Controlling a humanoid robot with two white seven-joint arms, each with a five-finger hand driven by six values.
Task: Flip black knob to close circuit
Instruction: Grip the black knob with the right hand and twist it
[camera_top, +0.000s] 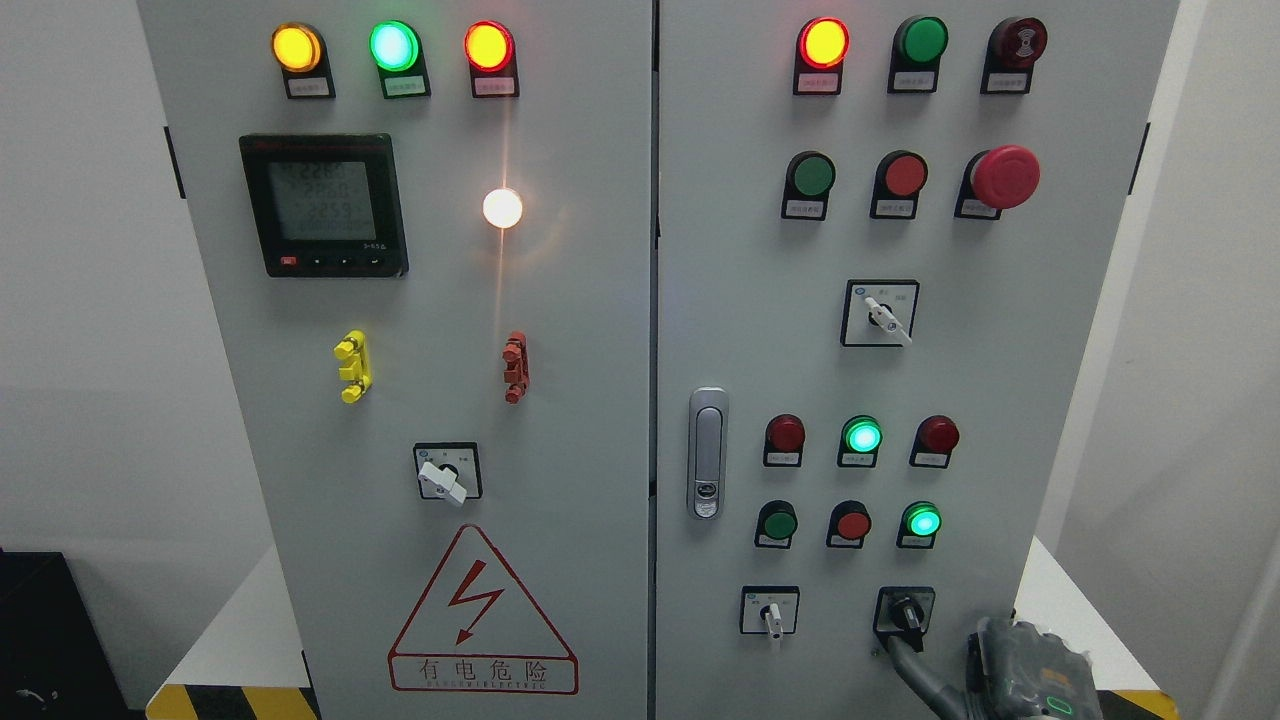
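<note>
The black knob (906, 612) sits on a black square plate at the lower right of the grey cabinet's right door (1060, 400). Its handle points roughly downward. My right hand (1020, 668) comes in at the bottom right corner, just below and to the right of the knob. One dark grey finger (905, 662) stretches up-left, and its tip reaches the plate's lower edge just under the knob. The hand grasps nothing. Most of the hand is cut off by the bottom edge. My left hand is out of view.
A white-handled selector switch (771, 612) sits left of the knob, with rows of red and green buttons and lamps (862, 437) above. A door latch (707, 453) is at the right door's left edge. The left door carries a meter (323, 205), a white switch (446, 477) and a red warning triangle (483, 615).
</note>
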